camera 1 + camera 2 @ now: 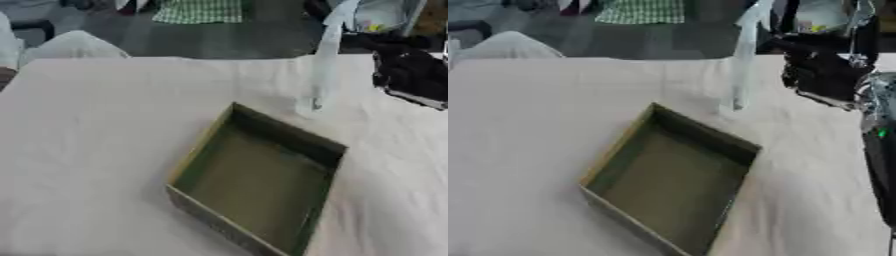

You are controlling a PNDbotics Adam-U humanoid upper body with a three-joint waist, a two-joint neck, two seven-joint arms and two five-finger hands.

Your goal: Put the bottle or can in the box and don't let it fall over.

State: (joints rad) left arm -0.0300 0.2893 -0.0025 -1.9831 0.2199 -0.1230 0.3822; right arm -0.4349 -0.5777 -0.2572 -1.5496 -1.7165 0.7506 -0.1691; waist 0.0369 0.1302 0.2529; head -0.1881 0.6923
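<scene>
The bottle (743,60) is a pale, see-through, slender thing, standing or hanging tilted just beyond the far right corner of the box (710,137). Its top leans right toward the robot's right hand (820,70) and its lower end sits close to the white tablecloth (96,150). Whether that lower end touches the cloth or hangs just above it cannot be told; there is a faint pale patch under it that may be its base or its shadow.

The right hand is a dark mass at the far right, coming in from the upper right corner. It lies against the upper part of the bottle, but the fingers blur into the arm and the dark background, so I cannot tell whether they are curled round the bottle or only beside it.

The box is a shallow, open, olive-green tray with low walls, set askew on the cloth with one corner pointing far and one pointing near. Nothing lies inside it; its floor shows bare from wall to wall.

So the task looks to be at an early stage: the bottle is outside the box, at its far side, and the placing is all still to do. What is left, as I judge it, is to bring the bottle over the far wall, set it upright on the box floor and let go without tipping it, which its tall narrow shape makes a risk.

The left hand shows in neither view.
</scene>
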